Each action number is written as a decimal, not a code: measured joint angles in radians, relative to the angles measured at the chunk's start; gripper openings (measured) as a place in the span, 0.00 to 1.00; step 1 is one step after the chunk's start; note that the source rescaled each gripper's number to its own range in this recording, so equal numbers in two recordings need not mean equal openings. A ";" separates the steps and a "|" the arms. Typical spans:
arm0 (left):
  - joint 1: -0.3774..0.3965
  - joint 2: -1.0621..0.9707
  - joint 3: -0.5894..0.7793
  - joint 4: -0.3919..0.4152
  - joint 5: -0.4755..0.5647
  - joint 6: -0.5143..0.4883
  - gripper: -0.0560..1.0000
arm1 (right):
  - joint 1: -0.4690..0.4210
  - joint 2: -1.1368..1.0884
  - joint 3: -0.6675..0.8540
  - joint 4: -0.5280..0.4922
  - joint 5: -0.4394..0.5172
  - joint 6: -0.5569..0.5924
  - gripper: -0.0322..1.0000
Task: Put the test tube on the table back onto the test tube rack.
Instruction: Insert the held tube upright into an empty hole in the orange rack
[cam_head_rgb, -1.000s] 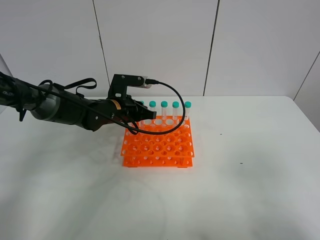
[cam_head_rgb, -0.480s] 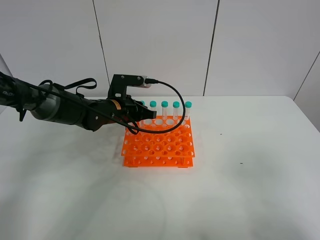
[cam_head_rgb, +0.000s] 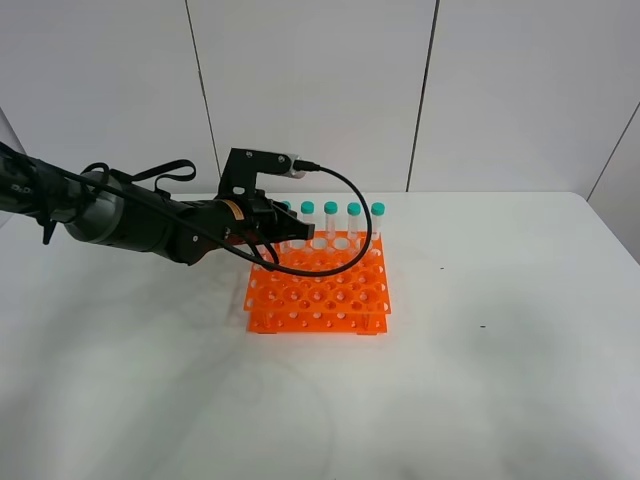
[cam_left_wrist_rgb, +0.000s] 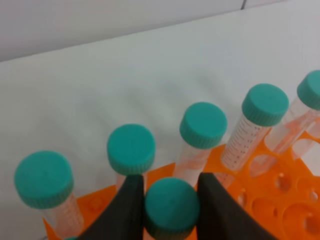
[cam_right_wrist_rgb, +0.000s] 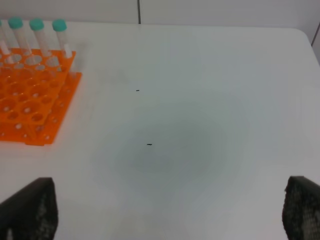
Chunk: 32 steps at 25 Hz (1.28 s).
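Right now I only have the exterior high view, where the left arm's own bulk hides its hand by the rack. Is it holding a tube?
Observer: Yes. The left wrist view shows the left hand shut on the test tube, one finger on each side of its teal cap.
Operator: Is that tube over the rack?
Observer: It is. The test tube rack shows orange beside the hand, and the held cap sits just in front of the back row of tubes. I cannot tell whether it is seated.
Operator: And the other arm?
Observer: The right wrist view shows the right hand open and holding nothing, over bare table.
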 joint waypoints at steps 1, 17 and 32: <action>0.000 0.000 0.006 0.000 -0.004 0.005 0.05 | 0.000 0.000 0.000 0.000 0.000 0.000 1.00; 0.000 0.000 0.079 0.001 -0.103 0.002 0.05 | 0.000 0.000 0.000 0.001 0.000 0.000 1.00; -0.002 -0.066 0.080 0.004 -0.074 -0.073 0.50 | 0.000 0.000 0.000 0.001 0.000 0.000 1.00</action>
